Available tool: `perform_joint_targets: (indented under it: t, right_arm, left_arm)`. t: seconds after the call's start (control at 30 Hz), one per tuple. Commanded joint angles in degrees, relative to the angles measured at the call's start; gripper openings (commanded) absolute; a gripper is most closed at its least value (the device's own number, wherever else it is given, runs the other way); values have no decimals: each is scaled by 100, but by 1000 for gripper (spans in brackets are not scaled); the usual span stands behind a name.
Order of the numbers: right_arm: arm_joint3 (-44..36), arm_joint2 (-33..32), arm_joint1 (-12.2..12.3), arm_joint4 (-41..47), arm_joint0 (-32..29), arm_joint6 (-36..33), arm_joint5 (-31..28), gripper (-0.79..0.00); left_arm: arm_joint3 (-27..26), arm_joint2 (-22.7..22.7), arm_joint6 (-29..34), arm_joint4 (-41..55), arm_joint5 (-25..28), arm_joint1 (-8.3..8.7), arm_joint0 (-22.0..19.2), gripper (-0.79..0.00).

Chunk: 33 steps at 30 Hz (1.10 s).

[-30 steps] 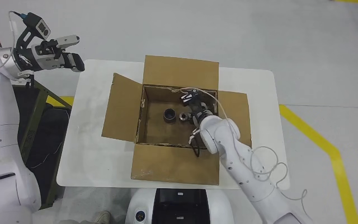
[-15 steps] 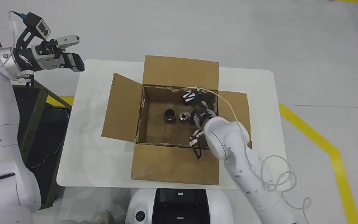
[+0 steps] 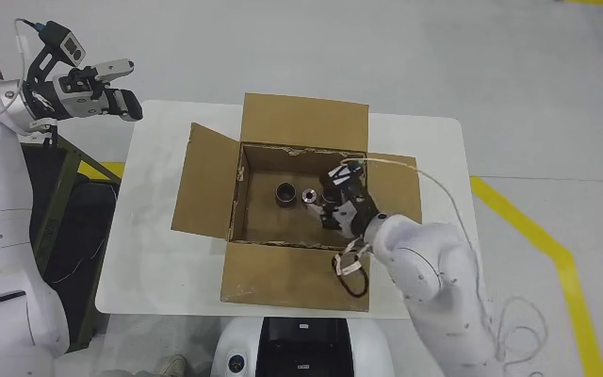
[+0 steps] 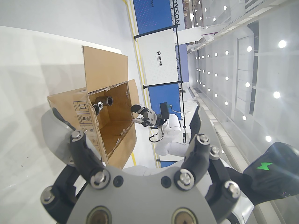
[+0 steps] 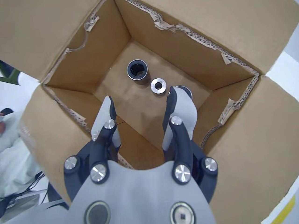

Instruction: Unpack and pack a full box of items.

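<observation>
– Jaws of the right gripper (image 5: 140, 95) stand apart with nothing between them. We log it as empty, held above the near half of the box (image 5: 163, 47).

– What has changed?

– A second ago we have it low inside the box, down at the right-hand end of the parts. Now it is drawn back toward us and raised, with the wrist over the right wall.

– And the parts?

– Three stand in a row on the box floor. Past the fingertips are a dark sleeve (image 5: 137, 72) and, just beside it, a silver ring (image 5: 158, 85). A third round piece (image 5: 186, 90) is partly hidden behind one finger. Sleeve and ring have not shifted in that second.

– Meaning for the task?

– We judge that the arm has come away empty-handed from the third piece. That could be after a release or after a missed grasp, and we cannot tell which. Either way the three parts are in the box, none out on the table (image 3: 160, 188).

– Farther out?

– The left gripper (image 3: 127, 87) hangs off the table's far left corner, well apart from the box. Its jaws are spread and empty, and it has not moved.
</observation>
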State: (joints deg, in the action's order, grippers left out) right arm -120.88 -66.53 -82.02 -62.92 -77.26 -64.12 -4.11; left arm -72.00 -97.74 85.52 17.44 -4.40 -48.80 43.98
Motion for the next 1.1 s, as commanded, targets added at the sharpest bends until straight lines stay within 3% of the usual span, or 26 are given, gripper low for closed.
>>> perform_joint_targets:
  t: [0.0,0.23,0.43,0.83,1.0,1.07]
  right_arm:
    - [18,-277,19,681,-14,-125,-7,-305]
    - [252,-1298,99,2727,-48,-359,41,-299]
    - [311,-2269,215,3920,-274,-434,-101,-277]
    - [1027,-3469,410,5054,-459,-141,-92,-172]
    - [1232,-3684,482,5338,-489,-92,-113,-3]
    - [1278,-3740,512,5391,-500,-87,-136,0]
  left_arm:
    - [0,0,0,0,0,0,0,0]
    - [0,0,0,0,0,0,0,0]
    - [0,0,0,0,0,0,0,0]
    - [0,0,0,0,0,0,0,0]
    - [0,0,0,0,0,0,0,0]
    - [0,0,0,0,0,0,0,0]
